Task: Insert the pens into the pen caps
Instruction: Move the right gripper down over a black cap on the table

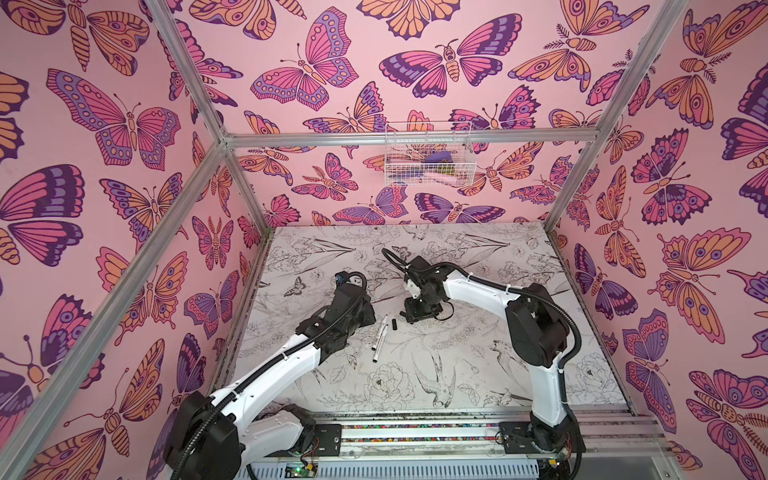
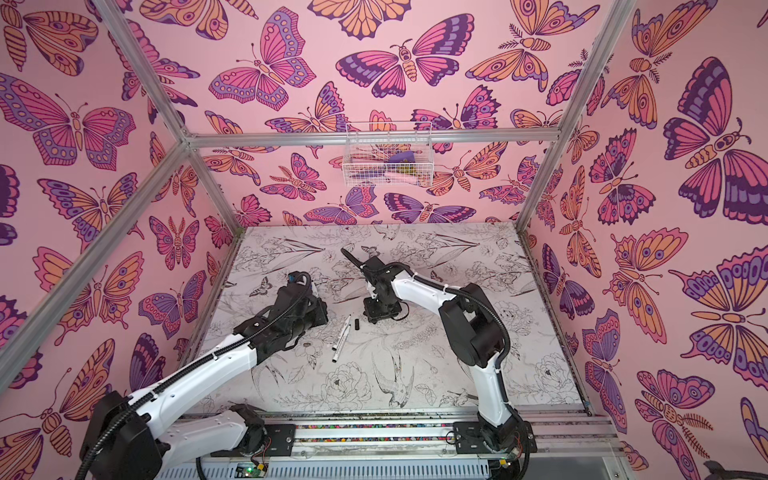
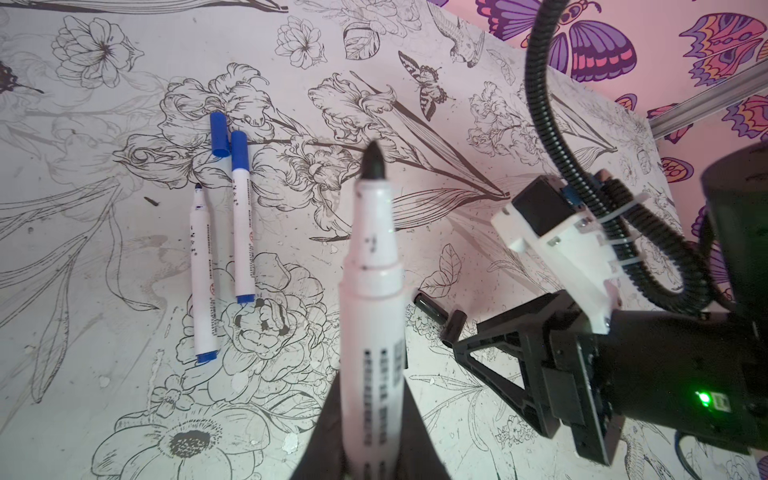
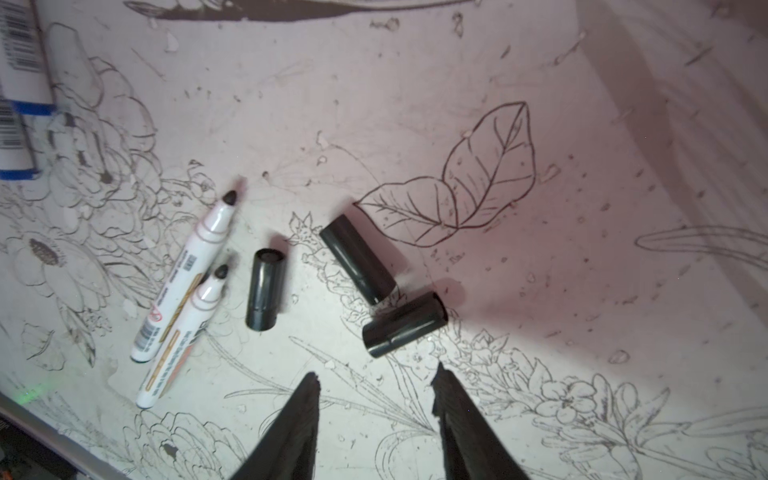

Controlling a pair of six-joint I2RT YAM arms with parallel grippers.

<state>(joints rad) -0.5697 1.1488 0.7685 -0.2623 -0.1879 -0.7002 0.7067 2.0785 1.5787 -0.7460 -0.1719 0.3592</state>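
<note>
The left claw (image 3: 370, 432) was squeezed tight on a smooth white plastic pen with a black felt tip (image 3: 372, 266). The bare tip stuck out in front, up off the table. The right claw (image 4: 376, 372) hung low over the flat table covered in paper with drawn grey flowers (image 4: 582, 166). Its two pointy black fingers (image 4: 299, 419) stood partly apart with nothing between them. Just in front of them lay three short, shiny black plastic caps, round like little tubes. These were the nearest black cap (image 4: 403, 324), the slanted black cap (image 4: 357, 257) close by its end, and the lone black cap (image 4: 266, 289) a bit apart. Next to that one, two more round white pens with black tips lay side by side, one pressed against the other: the upper black-tipped pen (image 4: 187, 274) and the lower black-tipped pen (image 4: 178, 345). Farther off, two white pens with blue ends lay side by side. The blue-capped pen (image 3: 243, 232) wore its cap, and the bare blue-tipped pen (image 3: 203, 282) did not. A loose blue plastic cap (image 3: 219, 135) lay right beside the capped one's top.
</note>
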